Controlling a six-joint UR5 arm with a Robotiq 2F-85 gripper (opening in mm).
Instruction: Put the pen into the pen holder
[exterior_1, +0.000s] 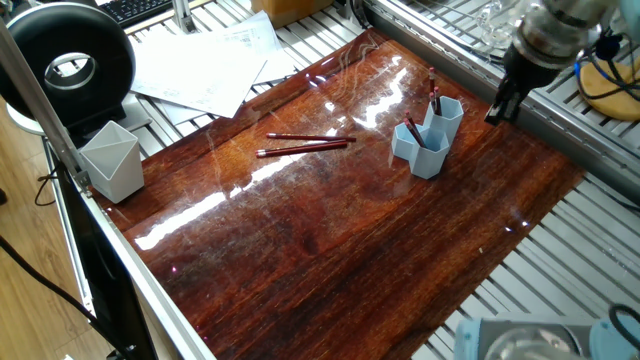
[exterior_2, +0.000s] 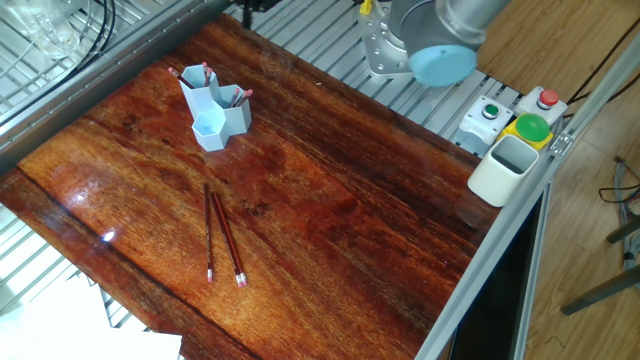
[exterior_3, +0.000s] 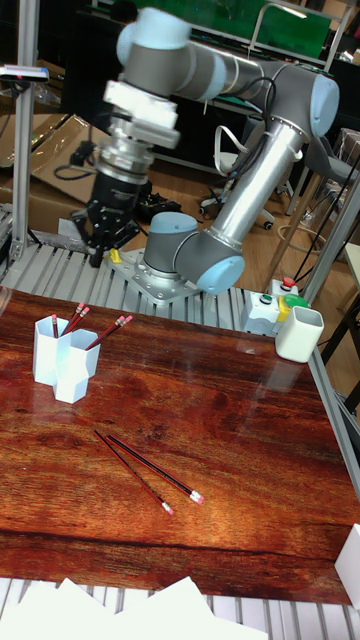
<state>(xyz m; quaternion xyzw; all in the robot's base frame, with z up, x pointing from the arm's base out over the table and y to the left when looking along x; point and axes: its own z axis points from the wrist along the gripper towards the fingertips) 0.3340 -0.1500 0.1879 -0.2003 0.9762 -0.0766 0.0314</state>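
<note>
Hanging above the table's far edge, just beyond the pen holder (exterior_1: 428, 140), gripper (exterior_1: 499, 108) with fingers pointing down and carrying nothing visible; gap between them too blurred to tell wide from narrow. Lying flat and almost touching on the bare wood, well apart from holder and fingers alike, three remaining pens (exterior_1: 305, 143), nearly parallel, long axes running roughly along the line from holder toward the table's middle, eraser tips pointing away from the holder in the tall view (exterior_3: 148, 468). Standing slanted in the blue tubes already, several others. Judging by this, next reach back across the holder to the three.
</note>
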